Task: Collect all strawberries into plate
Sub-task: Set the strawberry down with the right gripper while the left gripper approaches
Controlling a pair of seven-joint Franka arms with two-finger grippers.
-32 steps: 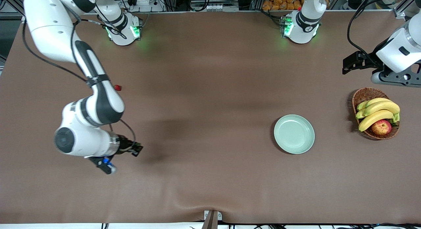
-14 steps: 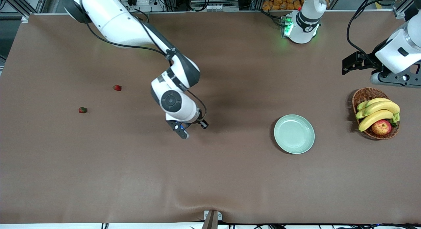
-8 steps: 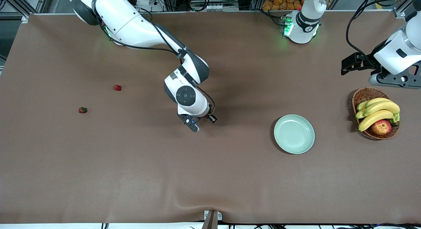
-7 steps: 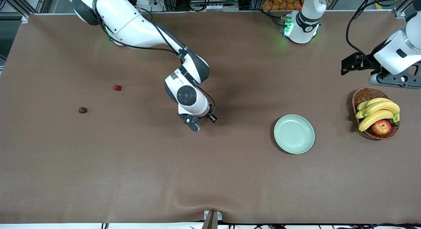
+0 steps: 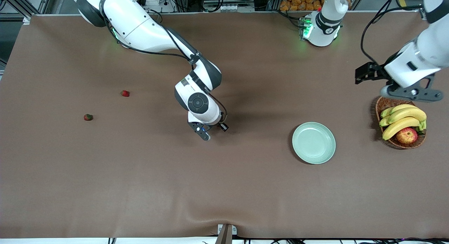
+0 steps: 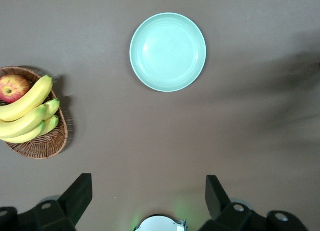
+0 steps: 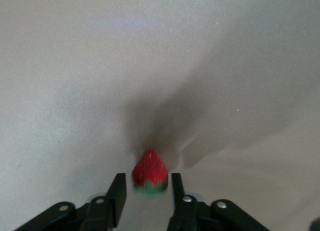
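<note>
Between the fingertips of my right gripper (image 7: 147, 182) sits a red strawberry (image 7: 149, 172) with a green top, with a small gap on each side. The jaws stand open and touch nothing. That gripper (image 5: 213, 130) hangs low over the middle of the table and hides this berry in the front view. Two more strawberries (image 5: 125, 93) (image 5: 88, 117) lie on the cloth toward the right arm's end. The mint-green plate (image 5: 313, 142) (image 6: 168, 52) is bare. My left gripper (image 5: 363, 75) (image 6: 147, 193) is open, in the air beside the basket.
A wicker basket (image 5: 386, 101) (image 6: 45, 146) with bananas (image 5: 403, 119) and an apple (image 5: 407, 135) stands at the left arm's end, close to the plate. Brown cloth covers the table (image 5: 224, 188).
My right arm came from its end of the table to the middle, then stopped, and its jaws parted from the strawberry. My left arm swung a little toward the middle.
</note>
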